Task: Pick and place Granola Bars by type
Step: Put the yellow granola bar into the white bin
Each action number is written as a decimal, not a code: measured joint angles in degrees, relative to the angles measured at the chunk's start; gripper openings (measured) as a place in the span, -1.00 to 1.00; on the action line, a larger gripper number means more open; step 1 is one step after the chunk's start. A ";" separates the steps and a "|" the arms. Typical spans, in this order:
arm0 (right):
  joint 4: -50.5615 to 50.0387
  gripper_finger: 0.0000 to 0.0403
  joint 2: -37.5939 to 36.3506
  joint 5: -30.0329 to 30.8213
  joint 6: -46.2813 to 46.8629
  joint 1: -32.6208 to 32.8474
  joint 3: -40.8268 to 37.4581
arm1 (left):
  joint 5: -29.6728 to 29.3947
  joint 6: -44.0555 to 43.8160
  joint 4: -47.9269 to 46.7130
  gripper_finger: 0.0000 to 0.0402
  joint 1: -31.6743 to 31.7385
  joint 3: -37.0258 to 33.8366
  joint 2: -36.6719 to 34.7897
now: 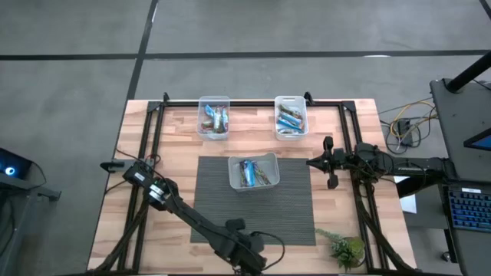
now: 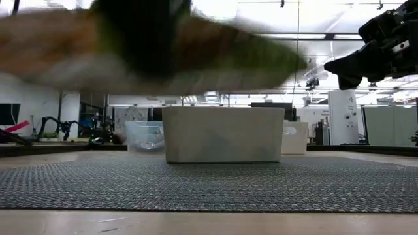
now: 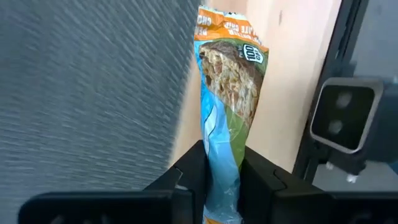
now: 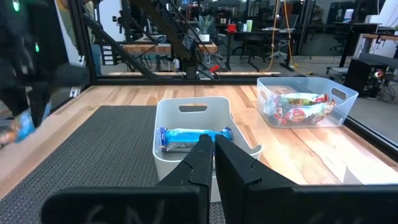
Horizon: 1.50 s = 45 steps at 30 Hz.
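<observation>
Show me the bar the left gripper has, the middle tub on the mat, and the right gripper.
granola bar (image 3: 225, 106), left wrist view, on its printed wrapper above the fingers.
middle tub (image 1: 233, 170), high view, on its left wall.
right gripper (image 1: 311, 162), high view, at its shut fingertips.

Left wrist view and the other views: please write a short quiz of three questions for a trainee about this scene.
1. True or false: the left gripper is shut on a granola bar.
2. How many tubs stand on the table? A) two B) three C) four
3. Fill in: the right gripper, beside the mat, holds nothing and is ___.
Key: 1 true; 2 B; 3 shut.
</observation>
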 joint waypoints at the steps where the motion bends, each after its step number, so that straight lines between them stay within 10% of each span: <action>1: 0.00 -0.96 0.00 0.02 0.02 0.00 0.00 | -1.32 0.43 -1.66 -0.73 0.26 1.81 -0.02; 5: 0.00 -0.96 -0.02 0.02 0.02 -0.02 0.00 | -5.21 2.18 -8.01 -0.73 1.75 9.16 -0.12; 24: -0.04 -0.96 -0.04 0.02 0.02 0.00 -0.02 | -20.70 10.64 -4.78 -0.73 15.98 1.18 -15.71; 45: -0.02 -0.96 -0.02 0.02 0.02 0.00 -0.02 | -21.48 33.79 6.13 -0.73 34.82 1.18 -16.61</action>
